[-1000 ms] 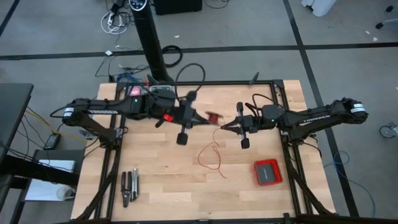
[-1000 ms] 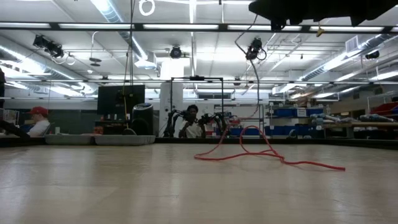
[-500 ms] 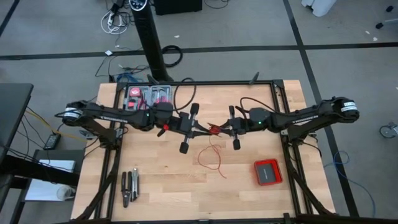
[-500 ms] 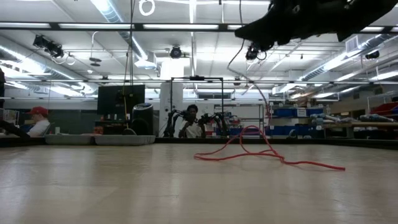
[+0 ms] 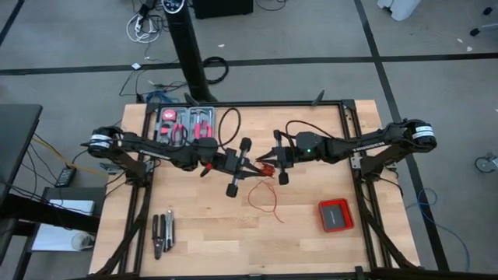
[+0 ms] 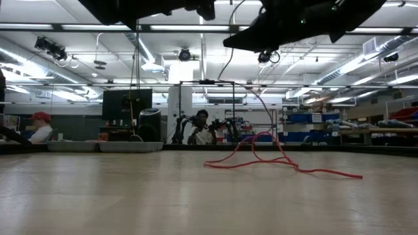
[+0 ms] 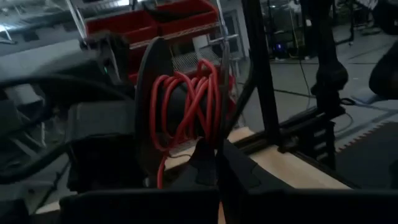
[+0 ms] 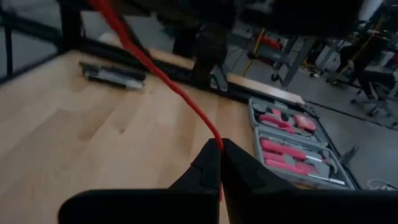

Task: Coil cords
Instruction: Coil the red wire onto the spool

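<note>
Right gripper (image 5: pixel 271 159) pinches the red wire (image 5: pixel 264 196); left gripper (image 5: pixel 259 166) clamps its spool (image 7: pixel 186 115); loose wire trails toward the table's front.

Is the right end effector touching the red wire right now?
Touching. The right wrist view shows the red wire running straight into the shut tips of the right end effector.

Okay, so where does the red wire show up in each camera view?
High view: red wire loops on the table below where the two arms meet.
Low view: squiggle on the tabletop, right of centre.
Left wrist view: wound on a black spool.
Right wrist view: taut strand running from the jaws.
Shared landmark: the wooden table.
</note>
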### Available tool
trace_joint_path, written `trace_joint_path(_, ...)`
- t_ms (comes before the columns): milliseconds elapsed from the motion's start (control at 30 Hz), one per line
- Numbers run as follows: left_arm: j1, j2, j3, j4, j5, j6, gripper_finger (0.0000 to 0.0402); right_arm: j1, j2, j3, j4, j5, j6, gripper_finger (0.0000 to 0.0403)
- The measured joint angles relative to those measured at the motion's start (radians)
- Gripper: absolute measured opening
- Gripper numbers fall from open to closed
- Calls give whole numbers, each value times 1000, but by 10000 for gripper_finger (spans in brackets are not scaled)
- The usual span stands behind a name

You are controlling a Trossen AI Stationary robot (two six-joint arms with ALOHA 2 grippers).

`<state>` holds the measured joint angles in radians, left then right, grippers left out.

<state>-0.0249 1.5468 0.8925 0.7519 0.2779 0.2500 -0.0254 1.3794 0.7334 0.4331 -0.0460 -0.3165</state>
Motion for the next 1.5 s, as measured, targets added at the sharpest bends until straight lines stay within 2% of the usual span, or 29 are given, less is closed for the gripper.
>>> trace_joint_path(233, 1, 7, 1, -1, 79, -70, 0, 2, -24, 20, -17, -30, -90, 0)
trace_joint_path(333, 1, 22, 2, 16, 122, -88, 0, 12, -34, 19, -8, -81, -171, 0)
trace_joint_path(467, 4, 55, 2, 9, 165, -135, 0, 47, -42, 18, -7, -97, -312, 0)
trace_joint_path(767, 25, 80, 1, -6, 202, -239, 0, 125, -42, 18, -27, -55, -490, 0)
trace_joint_path(900, 37, 79, 2, -2, 273, -322, 0, 140, -49, 18, -19, -10, -550, 0)
trace_joint_path(1233, 43, 80, 2, 125, 276, -257, 0, 159, -45, 19, -80, -32, -443, 0)
trace_joint_path(1400, 43, 80, 2, 168, 273, -256, 0, 165, -45, 19, -142, 86, -359, 2)
trace_joint_path(1500, 42, 79, 2, 190, 274, -255, 0, 143, -45, 19, -214, 106, -273, 6)
